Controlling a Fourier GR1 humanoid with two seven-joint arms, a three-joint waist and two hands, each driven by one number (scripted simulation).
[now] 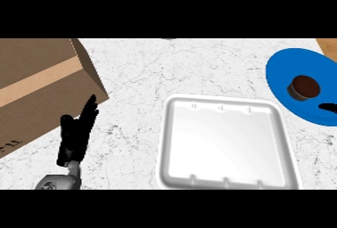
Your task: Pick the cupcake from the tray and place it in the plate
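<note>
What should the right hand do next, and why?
Probably pull back off the plate. The cupcake already sits on it, and the tray holds nothing. Only a black tip of the right hand shows at the edge beside the cupcake, apart from it. The left hand rests open by the box.

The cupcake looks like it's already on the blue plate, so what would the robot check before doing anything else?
1. Cupcake sits on the blue plate: ok.
2. White tray holds nothing: ok.
3. Right hand is off the cupcake: ok, only a dark tip shows beside it at the view's right edge.
4. Right hand's fingers open: cannot tell.
5. Left hand rests open beside the cardboard box: ok.
6. Plate wholly on the counter: cannot tell, the view's edge cuts it.
</note>
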